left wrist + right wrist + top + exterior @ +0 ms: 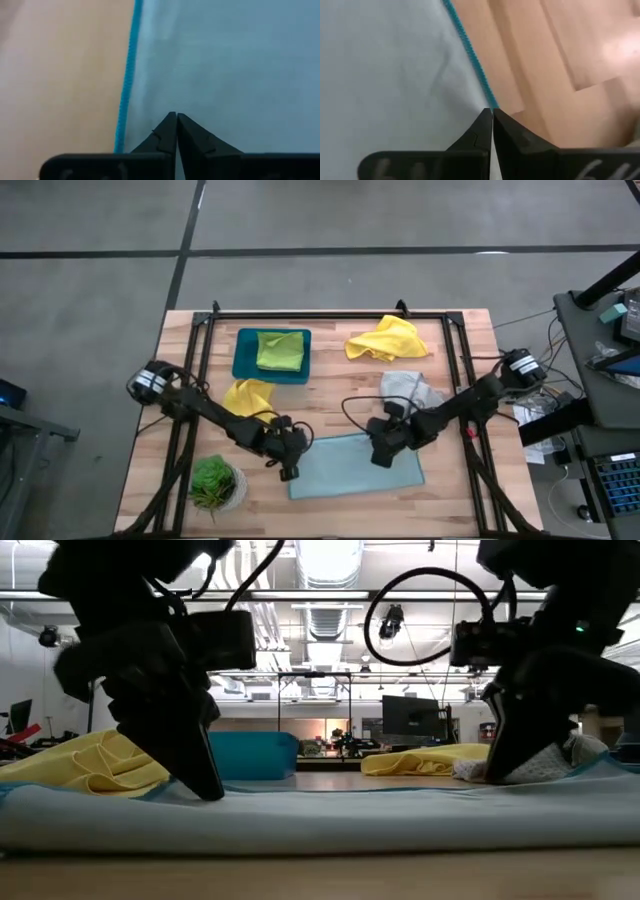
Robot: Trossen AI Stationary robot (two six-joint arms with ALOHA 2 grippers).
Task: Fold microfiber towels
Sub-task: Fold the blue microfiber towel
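Showing both arms set down on the light blue towel [355, 466], which lies flat on the near middle of the table [455, 500]. The left gripper [289, 471] stands at the towel's left edge, its fingers pressed together just inside the darker blue hem [126, 80]. The right gripper [381, 455] stands at the towel's far edge toward the right, fingers likewise pressed together at the hem. In the low view both fingertips meet the cloth surface, and a thin pinch of fabric appears caught at each tip, though the wrist views cannot confirm how much.

Judged as a material, the towel is light, soft and limp: it will sag between two held points and drag on the wood rather than slide as a sheet. The stitched hem, being firmer, is the better place to hold; edge or corner grips should keep the fold line straight.

Other towels lie well apart: a lime green towel [281, 350] in the teal tray [243, 366], a yellow towel [387, 339] far right, a second yellow towel [246, 394] left, a pale grey towel [410, 388] beside the right arm. A potted plant [213, 481] stands near left.
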